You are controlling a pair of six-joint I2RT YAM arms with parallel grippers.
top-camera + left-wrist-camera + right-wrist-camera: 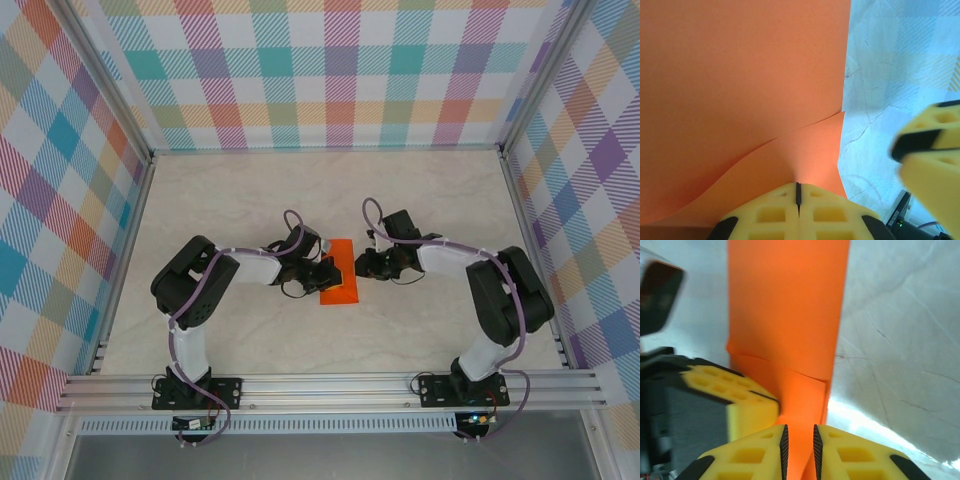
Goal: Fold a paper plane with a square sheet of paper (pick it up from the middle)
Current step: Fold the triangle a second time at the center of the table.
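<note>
The square sheet of paper (338,278) lies folded into an orange strip at the middle of the table, between the two grippers. In the left wrist view the paper (740,75) shows an upper layer over a lower flap that puckers up into my left gripper (798,192), whose jaws are shut on its edge. My right gripper (799,440) is above the right long edge of the paper (790,305), its pads slightly apart with nothing between them. The left gripper's yellow fingers (747,405) touch the paper just beside it.
The pale marble table (230,200) is ringed by checked walls (330,70), with an aluminium rail (330,385) along the near edge. My two grippers (322,272) (358,267) stand almost tip to tip over the paper. The right gripper's fingers (932,150) blur at the left wrist view's right edge.
</note>
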